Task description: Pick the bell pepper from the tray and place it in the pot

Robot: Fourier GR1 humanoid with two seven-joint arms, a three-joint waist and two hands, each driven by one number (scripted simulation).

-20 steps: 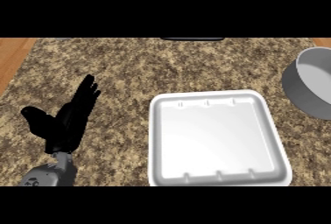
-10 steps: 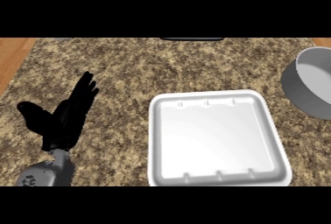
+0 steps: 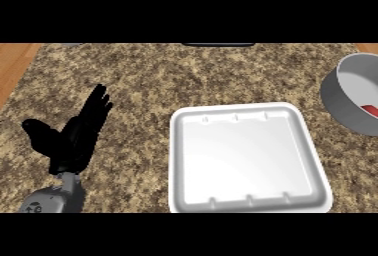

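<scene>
My left hand [image 3: 74, 142] stood at the left of the head view. Its fingers were straight and held close together, pointing toward the far side and a little to the right, and the thumb was splayed out to the left. It held nothing and touched nothing that I could see. I could not tell whether it cleared the surface below it or rested on it. Its grey forearm [image 3: 53, 200] came in at the near left corner.

The speckled brown counter [image 3: 184, 75] filled almost the whole view. On it, right of the middle and toward the near side, lay the white tray [image 3: 176, 150]. It was a rounded rectangle with a raised rim and small notches along its far and near walls, and its floor showed plain white. The tray sat to the right of my hand and well apart from it.

The grey pot [image 3: 341, 105] stood at the right edge, farther away than the tray's middle and apart from the tray's far right corner. The view cut it off, so I saw only its left wall and part of its inside. The bell pepper [image 3: 369, 109] showed only as a red sliver inside the pot, against the view's right edge.

A dark flat object [image 3: 218, 44] lay at the far edge, too cropped for me to name. A strip of wood [image 3: 15, 60] ran along the far left.
</scene>
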